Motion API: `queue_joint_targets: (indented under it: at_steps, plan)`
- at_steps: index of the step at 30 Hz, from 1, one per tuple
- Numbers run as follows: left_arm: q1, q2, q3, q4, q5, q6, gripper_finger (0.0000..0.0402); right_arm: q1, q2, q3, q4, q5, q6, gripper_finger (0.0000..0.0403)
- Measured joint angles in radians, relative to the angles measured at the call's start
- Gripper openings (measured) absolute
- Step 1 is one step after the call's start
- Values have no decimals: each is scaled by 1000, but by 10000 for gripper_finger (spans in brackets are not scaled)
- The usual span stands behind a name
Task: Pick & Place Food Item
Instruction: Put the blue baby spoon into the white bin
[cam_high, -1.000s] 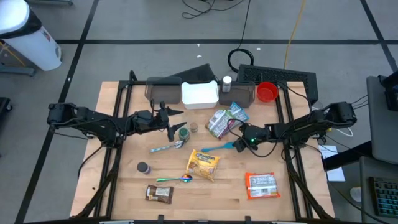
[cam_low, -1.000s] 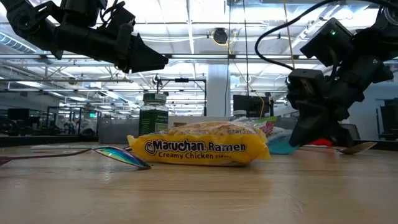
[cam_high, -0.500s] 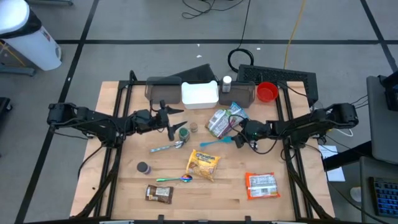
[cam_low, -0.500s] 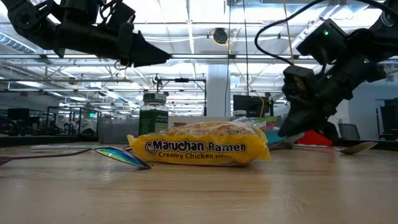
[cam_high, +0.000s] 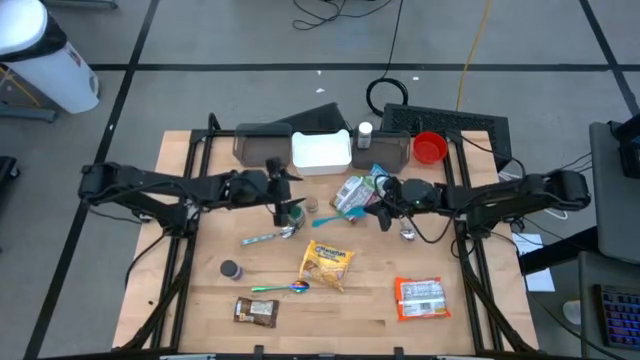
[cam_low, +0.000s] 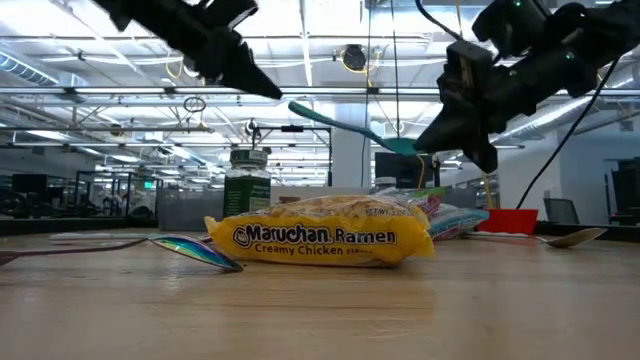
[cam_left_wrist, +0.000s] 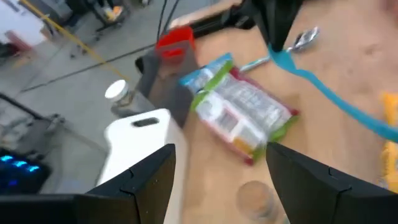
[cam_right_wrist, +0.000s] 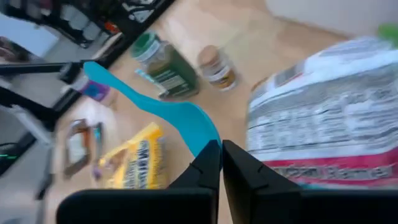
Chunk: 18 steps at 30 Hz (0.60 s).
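wooden table (cam_high: 190, 300) on a grey floor with dark tape lines, a white bin at the far left corner of the floor; the low view looks level across the boards into a bright hall of ceiling lights. left arm reaches in from the left, raised over the middle of the table; left gripper (cam_high: 283, 196) hangs above the green-lidded jar (cam_high: 294, 212), fingers (cam_left_wrist: 146, 177) spread apart and holding nothing. right arm reaches in from the right, wrist lifted clear of the boards; right gripper (cam_high: 379, 205) has its fingers (cam_right_wrist: 208, 163) pressed together on the bowl end of the teal spoon (cam_high: 330, 219), which hangs in the air with its handle slanting toward the left gripper, over the table's middle just beside the green-and-white packet (cam_high: 352, 194). yellow ramen packet (cam_high: 328, 264) lies flat on the near middle of the table; red-and-white packet (cam_high: 420, 297) near the right front; white container (cam_high: 321, 151) and red cup (cam_high: 430, 148) along the far edge. smaller items: metal spoon (cam_high: 268, 237), iridescent spoon (cam_high: 284, 288), brown bar (cam_high: 256, 311), small dark-capped jar (cam_high: 231, 269), small brown-capped jar (cam_high: 312, 204). the spoon bowl is mostly in view, only its tip between the fingers; printing on the far packets is too blurred to read.
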Motion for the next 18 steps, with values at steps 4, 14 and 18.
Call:
queue_joint_targets:
  at_steps: [4, 14, 18]
  plan:
    - [-28, 27, 121, -149, -29, 59, 257, -23, -4, 11, -19, 50, -68, 0]
    - [-110, 254, 474, -497, -193, 50, 257, -102, 3, 11, 87, 104, -218, 0]
    - [-121, 381, 582, -571, -281, 15, 257, -111, 3, 11, 99, 142, -256, 0]
